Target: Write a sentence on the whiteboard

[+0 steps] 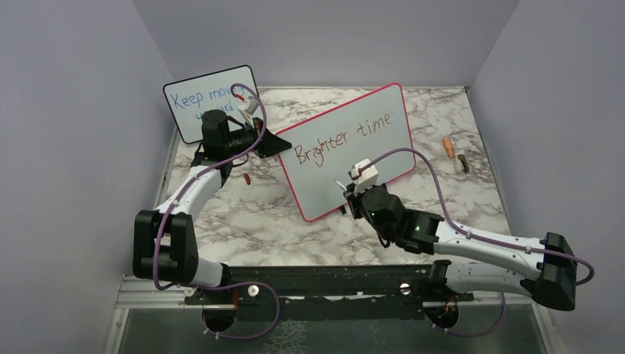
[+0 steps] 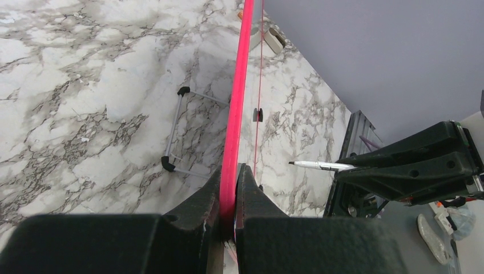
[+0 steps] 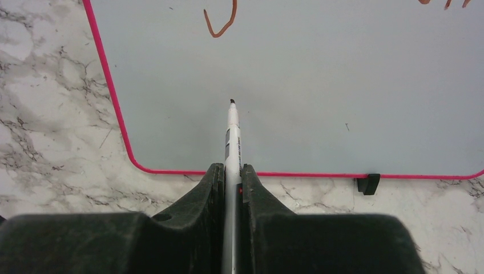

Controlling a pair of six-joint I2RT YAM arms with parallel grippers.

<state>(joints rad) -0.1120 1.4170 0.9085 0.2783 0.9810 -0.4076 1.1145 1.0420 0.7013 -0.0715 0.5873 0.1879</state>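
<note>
The whiteboard (image 1: 387,151), with its red-pink frame, stands tilted mid-table. On it the sentence (image 1: 346,139) reads "Brighter time" in reddish-brown. My left gripper (image 1: 282,144) is shut on the board's left edge; its fingers clamp the pink frame (image 2: 238,85) in the left wrist view, gripper (image 2: 232,171). My right gripper (image 1: 346,193) is shut on a white marker (image 3: 232,128). The marker points at the blank lower part of the whiteboard (image 3: 319,85), gripper (image 3: 231,169). From the left wrist, the marker (image 2: 319,165) tip shows a small gap from the board.
A smaller black-framed board (image 1: 210,99) with blue writing stands at the back left, behind my left arm. An orange cap (image 1: 447,146) and a dark small item (image 1: 463,162) lie to the right. A brown bit (image 1: 248,179) lies left of the whiteboard. A black foot (image 3: 368,182) props its lower edge.
</note>
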